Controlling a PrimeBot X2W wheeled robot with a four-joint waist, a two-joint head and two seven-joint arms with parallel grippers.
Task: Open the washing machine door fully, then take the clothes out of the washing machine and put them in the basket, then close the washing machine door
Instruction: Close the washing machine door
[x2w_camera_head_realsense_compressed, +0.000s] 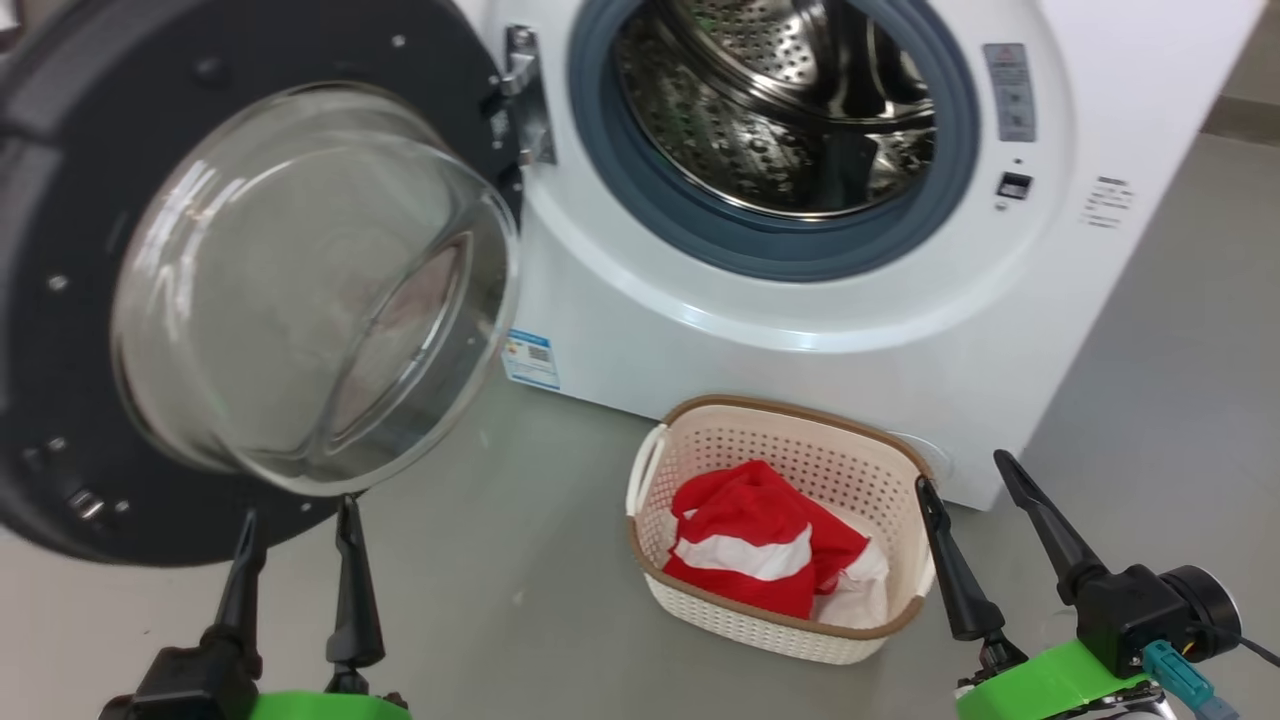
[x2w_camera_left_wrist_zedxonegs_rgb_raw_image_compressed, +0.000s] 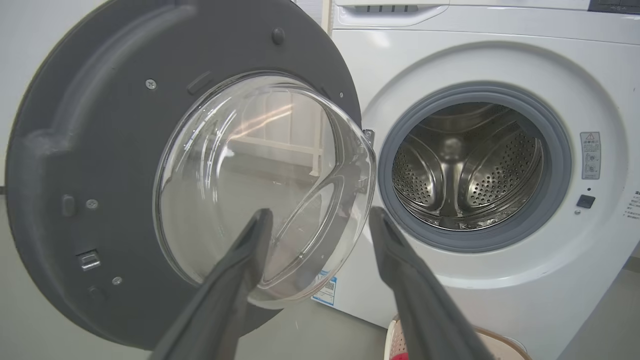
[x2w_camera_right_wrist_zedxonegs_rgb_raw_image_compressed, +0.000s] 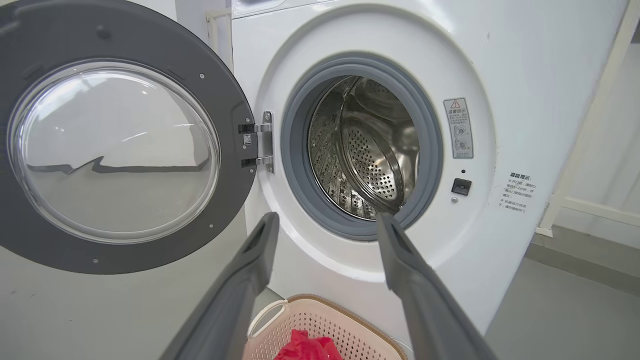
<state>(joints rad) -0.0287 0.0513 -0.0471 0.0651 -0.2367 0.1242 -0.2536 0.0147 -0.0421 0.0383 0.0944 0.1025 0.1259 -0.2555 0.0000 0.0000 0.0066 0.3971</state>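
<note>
Showing white stripe on clothes (x2w_camera_head_realsense_compressed: 745, 512) — head view; right wrist, seemingly just red.

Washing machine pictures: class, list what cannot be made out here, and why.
Warning label, right wrist view: print too small to read.
Basket, left wrist view: cut off by the bottom edge.
Clothes, head view: bunched, so piece count unclear.

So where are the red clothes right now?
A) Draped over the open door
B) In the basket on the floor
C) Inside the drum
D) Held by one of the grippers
B: the clothes lie in the basket in front of the machine, no red shows in the drum, and the left gripper and right gripper are open and hold nothing.
</note>
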